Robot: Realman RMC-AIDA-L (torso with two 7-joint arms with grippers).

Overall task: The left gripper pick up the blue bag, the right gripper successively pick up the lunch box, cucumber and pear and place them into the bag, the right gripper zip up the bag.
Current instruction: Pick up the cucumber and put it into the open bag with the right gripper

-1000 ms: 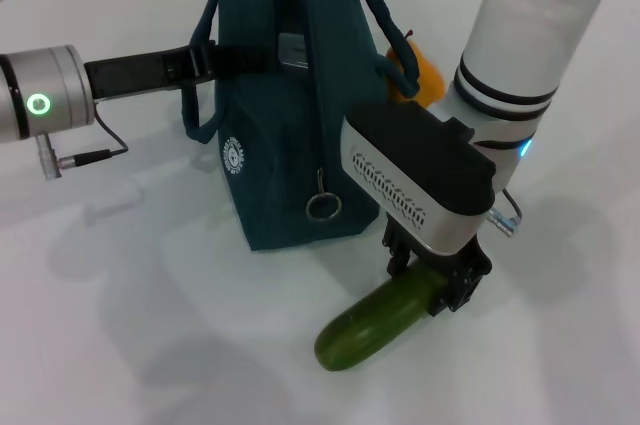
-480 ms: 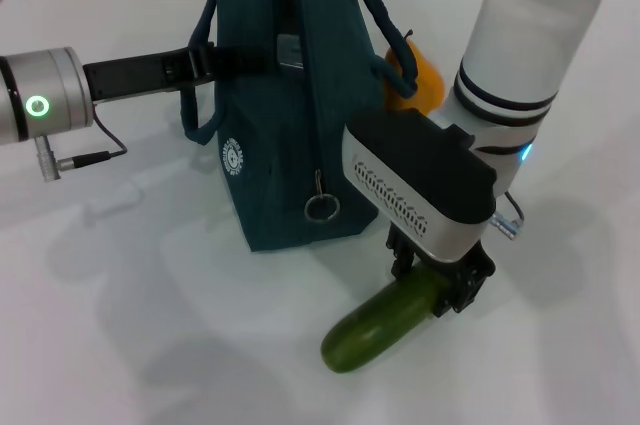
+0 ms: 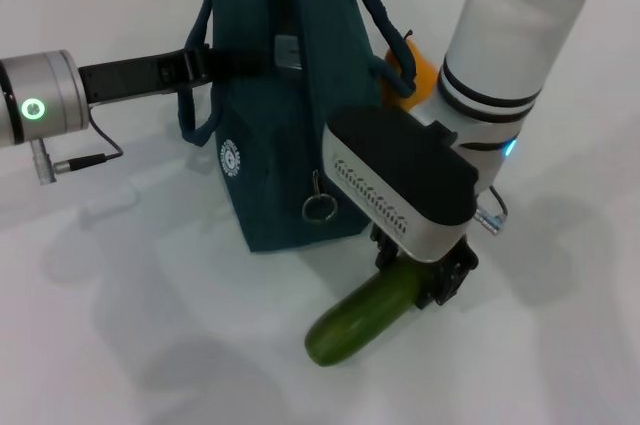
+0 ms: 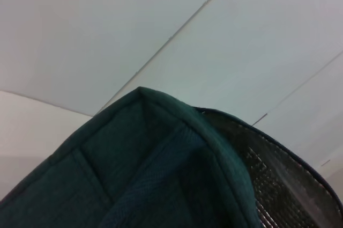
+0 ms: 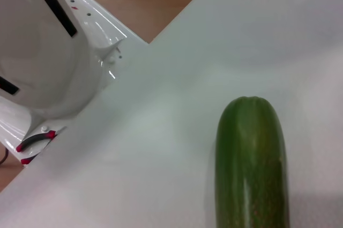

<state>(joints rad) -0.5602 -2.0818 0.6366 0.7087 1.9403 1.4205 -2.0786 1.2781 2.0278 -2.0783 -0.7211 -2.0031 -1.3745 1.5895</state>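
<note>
The blue bag (image 3: 280, 145) stands upright in the middle of the white table, its ring zipper pull (image 3: 320, 207) hanging on the near end. My left gripper (image 3: 200, 63) reaches in from the left and is shut on the bag's upper rim. The lower part of the left wrist view is filled by the bag's fabric (image 4: 161, 174) and foil lining (image 4: 284, 185). Just in front and to the right of the bag, my right gripper (image 3: 415, 275) is shut on one end of the cucumber (image 3: 355, 323), also seen as a green cucumber (image 5: 252, 163) over the table. The pear (image 3: 420, 73) sits behind the bag. The lunch box is out of view.
The white table (image 3: 150, 325) spreads open to the left and front of the bag. My right arm's white forearm (image 3: 510, 45) rises over the pear's side. The robot's white body (image 5: 48, 51) shows in the right wrist view.
My right gripper has shifted a little to the left with the cucumber held in it. The bag and left arm moved slightly left.
</note>
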